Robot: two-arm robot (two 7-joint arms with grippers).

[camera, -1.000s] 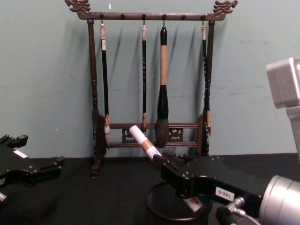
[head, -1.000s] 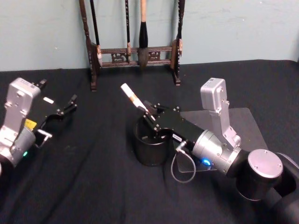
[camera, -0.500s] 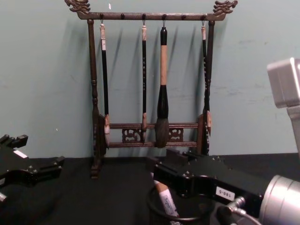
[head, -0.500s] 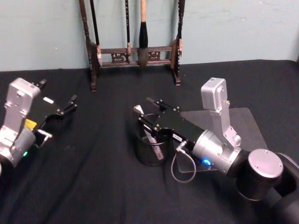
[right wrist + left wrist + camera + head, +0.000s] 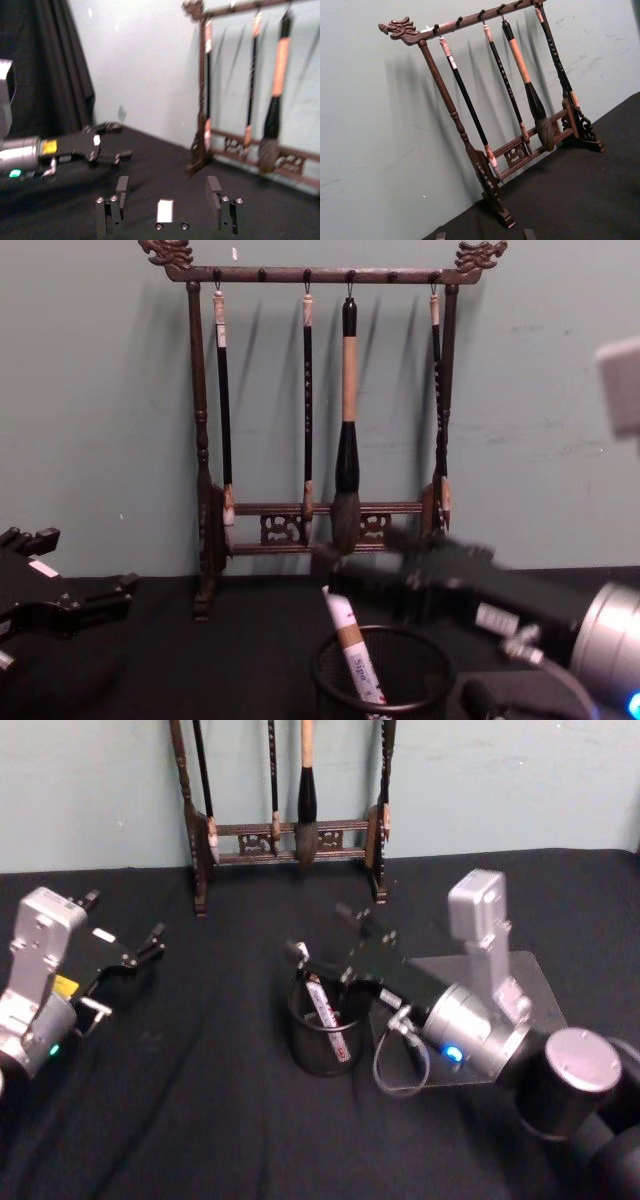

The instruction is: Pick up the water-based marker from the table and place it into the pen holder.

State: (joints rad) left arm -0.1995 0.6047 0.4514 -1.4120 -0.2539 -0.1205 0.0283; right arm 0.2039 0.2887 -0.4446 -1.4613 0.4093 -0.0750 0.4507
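The water-based marker (image 5: pixel 326 1013), white with a brown band, stands tilted inside the pen holder (image 5: pixel 304 1047), a round black wire-mesh cup at the table's middle. In the chest view the marker (image 5: pixel 350 650) leans against the pen holder's rim (image 5: pixel 425 665). My right gripper (image 5: pixel 320 932) hovers open just above and behind the cup, touching neither. Its two fingers (image 5: pixel 121 189) stand wide apart with nothing between them. My left gripper (image 5: pixel 125 925) rests open at the table's left, away from the cup.
A tall dark wooden brush rack (image 5: pixel 285 835) with hanging brushes stands against the back wall, also seen as the brush rack (image 5: pixel 320 410). A grey flat board (image 5: pixel 525 975) lies under my right arm. Black cloth covers the table.
The marker left my right gripper and dropped into the cup, where it now leans. The right gripper opened and rose up and back. The left arm has not moved.
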